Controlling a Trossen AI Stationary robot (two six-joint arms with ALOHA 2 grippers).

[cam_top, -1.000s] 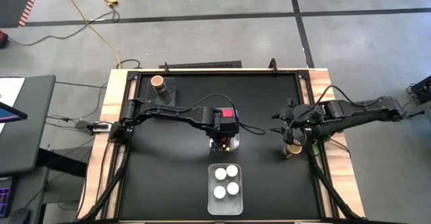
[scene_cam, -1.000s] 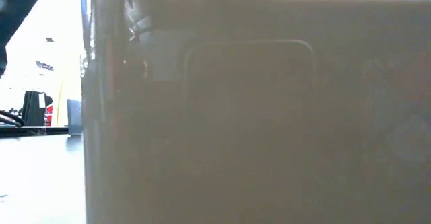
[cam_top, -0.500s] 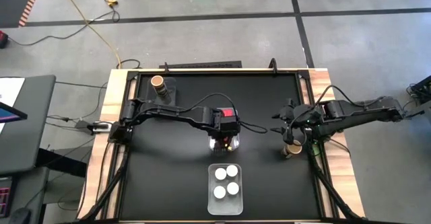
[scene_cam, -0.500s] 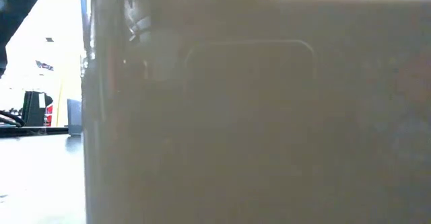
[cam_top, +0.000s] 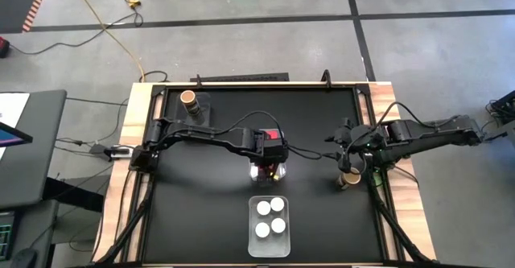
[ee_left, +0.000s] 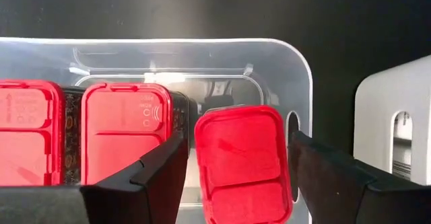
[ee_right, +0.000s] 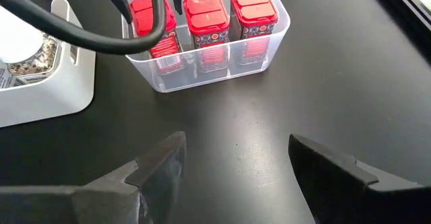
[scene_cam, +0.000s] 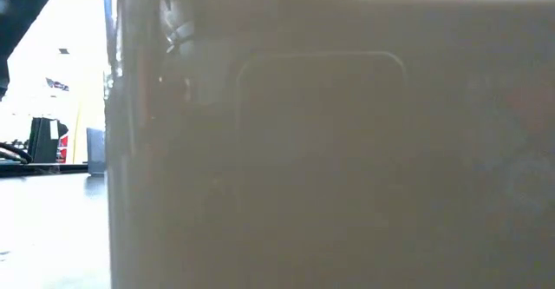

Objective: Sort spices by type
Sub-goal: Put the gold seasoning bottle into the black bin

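Three red boxy spices stand in a clear tub at the table's middle. My left gripper is open over it, pointing steeply down, one finger on each side of the outermost red spice. Several white-lidded jars fill a white tub near the front edge. One brown-topped jar stands in a clear tub at the far left. Another brown-topped jar stands on the table just near of my right gripper, which hangs open over bare table. My left gripper stands astride the outermost red spice's lid, coming from above. A dark gap shows between the lid and one finger. Whether the other finger touches the lid I cannot tell. The spice stands in the tub beside the other two.
The white tub's wall stands right before the low camera and blocks most of that view. The left arm's cable loops to the right of the clear tub. Bare black tabletop lies to the left of both tubs.
My left gripper has tipped a little at the wrist above the clear tub, staying in place. My right arm has kept still.
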